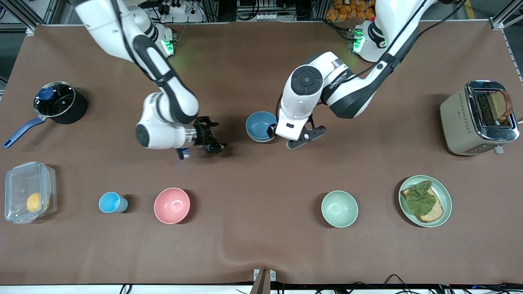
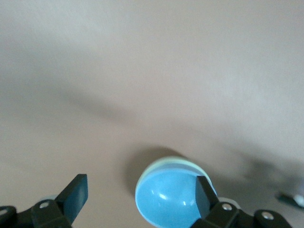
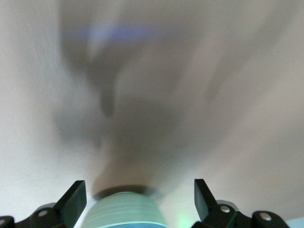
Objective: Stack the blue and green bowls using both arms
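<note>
The blue bowl (image 1: 261, 125) sits nested in the green bowl (image 3: 124, 212) at the table's middle. In the left wrist view the blue inside (image 2: 168, 199) shows within a pale green rim (image 2: 159, 165). My left gripper (image 1: 307, 136) is open beside the stack, toward the left arm's end of the table. In its own view (image 2: 140, 190) one finger (image 2: 203, 192) stands at the bowl's edge and the other is well apart. My right gripper (image 1: 212, 141) is open and empty, beside the stack toward the right arm's end, and faces the green bowl's outer wall in its own view (image 3: 138, 190).
A paler mint bowl (image 1: 339, 208), a pink bowl (image 1: 172, 205) and a light-blue cup (image 1: 111, 202) stand nearer the front camera. A plate with toast (image 1: 443, 192) and a toaster (image 1: 457, 118) are at the left arm's end. A pot (image 1: 61, 102) and a lidded container (image 1: 28, 198) are at the right arm's end.
</note>
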Available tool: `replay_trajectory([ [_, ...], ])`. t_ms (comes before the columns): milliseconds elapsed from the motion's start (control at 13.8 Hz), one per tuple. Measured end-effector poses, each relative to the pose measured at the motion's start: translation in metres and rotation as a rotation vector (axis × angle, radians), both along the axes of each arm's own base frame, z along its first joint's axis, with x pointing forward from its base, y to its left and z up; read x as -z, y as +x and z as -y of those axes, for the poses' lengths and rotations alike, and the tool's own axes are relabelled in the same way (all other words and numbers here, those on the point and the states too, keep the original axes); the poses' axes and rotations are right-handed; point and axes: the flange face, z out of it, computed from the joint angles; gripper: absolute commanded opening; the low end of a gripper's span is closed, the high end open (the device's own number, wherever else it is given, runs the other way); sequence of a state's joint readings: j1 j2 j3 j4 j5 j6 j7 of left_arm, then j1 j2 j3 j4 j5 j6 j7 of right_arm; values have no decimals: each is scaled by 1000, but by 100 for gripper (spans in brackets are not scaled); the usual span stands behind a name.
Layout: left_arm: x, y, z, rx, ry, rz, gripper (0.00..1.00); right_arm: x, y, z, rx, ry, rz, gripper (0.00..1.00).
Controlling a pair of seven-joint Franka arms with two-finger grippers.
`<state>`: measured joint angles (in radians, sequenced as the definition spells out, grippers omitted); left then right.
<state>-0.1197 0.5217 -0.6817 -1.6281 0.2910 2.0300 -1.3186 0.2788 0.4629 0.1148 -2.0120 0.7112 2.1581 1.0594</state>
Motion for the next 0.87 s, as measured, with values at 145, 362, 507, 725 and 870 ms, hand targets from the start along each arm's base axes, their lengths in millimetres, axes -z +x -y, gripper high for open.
replay_trajectory([
  [145,-8,22,-26,-17,8,30,100,-26,10,43,-76,-43,-4,100],
  [362,-30,55,-78,-19,8,73,100,-66,22,90,-170,-101,-4,100],
  [507,-44,69,-105,-9,12,97,100,-85,30,113,-233,-87,6,100],
  [725,-60,80,-146,69,56,88,100,-98,38,136,-354,-90,40,100],
  [870,-69,84,-171,138,70,64,100,-114,44,146,-486,-62,85,100],
])
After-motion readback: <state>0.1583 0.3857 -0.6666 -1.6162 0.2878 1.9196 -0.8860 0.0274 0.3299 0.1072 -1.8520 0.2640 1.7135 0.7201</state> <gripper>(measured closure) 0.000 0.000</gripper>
